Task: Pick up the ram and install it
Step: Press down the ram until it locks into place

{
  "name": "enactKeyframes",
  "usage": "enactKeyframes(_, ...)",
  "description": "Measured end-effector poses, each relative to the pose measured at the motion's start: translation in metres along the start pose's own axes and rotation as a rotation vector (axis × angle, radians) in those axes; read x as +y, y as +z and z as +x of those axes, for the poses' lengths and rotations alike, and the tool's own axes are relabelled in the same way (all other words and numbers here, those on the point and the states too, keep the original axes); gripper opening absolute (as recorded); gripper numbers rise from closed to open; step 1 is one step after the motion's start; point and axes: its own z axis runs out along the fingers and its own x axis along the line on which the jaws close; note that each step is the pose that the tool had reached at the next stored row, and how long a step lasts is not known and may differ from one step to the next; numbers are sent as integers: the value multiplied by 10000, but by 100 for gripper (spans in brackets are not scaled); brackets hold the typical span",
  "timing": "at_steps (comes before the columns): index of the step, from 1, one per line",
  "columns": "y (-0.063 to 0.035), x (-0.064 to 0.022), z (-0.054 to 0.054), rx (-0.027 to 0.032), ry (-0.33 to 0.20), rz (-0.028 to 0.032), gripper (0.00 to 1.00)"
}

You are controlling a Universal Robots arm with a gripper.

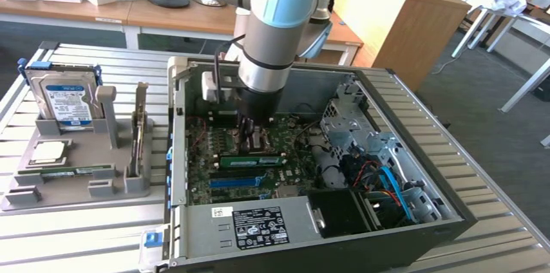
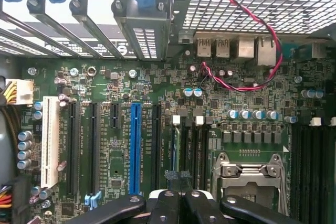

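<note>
The ram (image 1: 252, 159), a long green strip with dark chips, stands on edge in a slot of the motherboard (image 1: 225, 186) inside the open computer case. My gripper (image 1: 252, 140) reaches down into the case, its tips just above and behind the ram. In the wrist view the black fingers (image 2: 169, 199) are pressed together with nothing between them, and the gripper (image 2: 177, 178) hangs over the dark memory slots (image 2: 181, 145), beside the bright blue slot (image 2: 135, 145). The empty processor socket (image 2: 251, 174) lies on the other side.
On the exterior view's left, a grey holder (image 1: 73, 189) carries a hard drive (image 1: 64, 96), a square silver chip (image 1: 49, 152), a flat green strip (image 1: 73, 171) and an upright card (image 1: 138, 134). Case walls (image 1: 404, 118), a drive cage (image 1: 348, 125) and cables (image 1: 378, 179) surround the motherboard.
</note>
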Motion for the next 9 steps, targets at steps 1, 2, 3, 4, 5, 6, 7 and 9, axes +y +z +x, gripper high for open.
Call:
enactKeyframes(1, 8, 0, 0, -1, 0, 1, 10)
enactKeyframes(2, 15, 0, 0, -1, 0, 2, 10)
enactKeyframes(3, 23, 0, 1, 0, 0, 3, 10)
enactKeyframes(4, 30, -1, 1, 0, 0, 4, 10)
enactKeyframes(5, 36, -1, 1, 0, 0, 5, 10)
enactKeyframes(6, 38, 0, 1, 1, 0, 6, 10)
enactKeyframes(7, 38, 0, 1, 1, 0, 5, 10)
enactKeyframes(9, 45, -1, 1, -5, 0, 8, 10)
